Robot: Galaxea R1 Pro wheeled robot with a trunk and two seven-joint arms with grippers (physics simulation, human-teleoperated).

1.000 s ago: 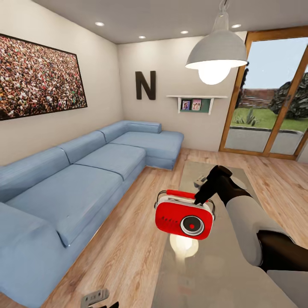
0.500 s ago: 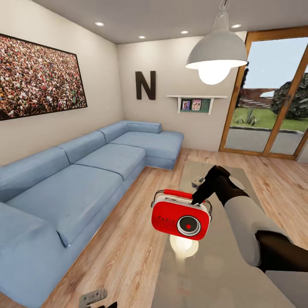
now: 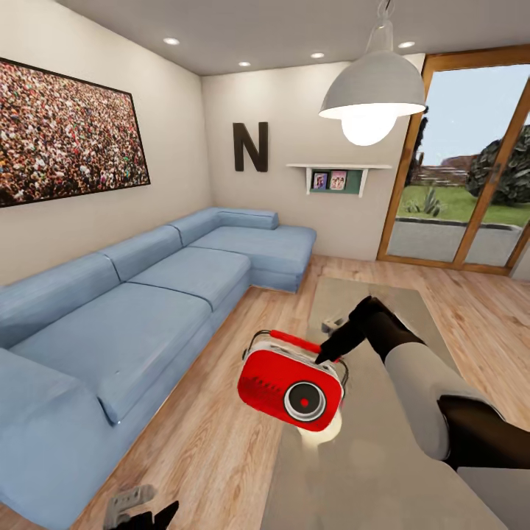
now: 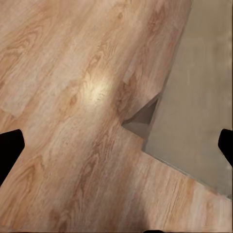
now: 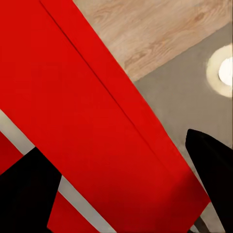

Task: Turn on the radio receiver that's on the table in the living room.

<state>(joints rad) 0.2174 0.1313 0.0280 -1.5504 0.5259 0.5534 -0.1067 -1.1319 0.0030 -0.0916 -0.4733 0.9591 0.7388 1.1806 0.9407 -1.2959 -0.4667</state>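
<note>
**My right claw is on the radio handle**

My right claw [image 3: 329, 352] has its fingers either side of the radio receiver's [image 3: 288, 388] red handle, gripping it. The radio sits tilted at the table's [image 3: 383, 471] left edge. My left claw [image 3: 132, 508] hangs wide open over the floor.

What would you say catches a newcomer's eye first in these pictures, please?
The red radio receiver stands out, at the near left edge of the table, tilted and partly past the edge over the wood floor, with the right gripper at its top handle. Behind it a long blue sofa lines the left wall, and a lit white pendant lamp hangs at the upper right.
</note>
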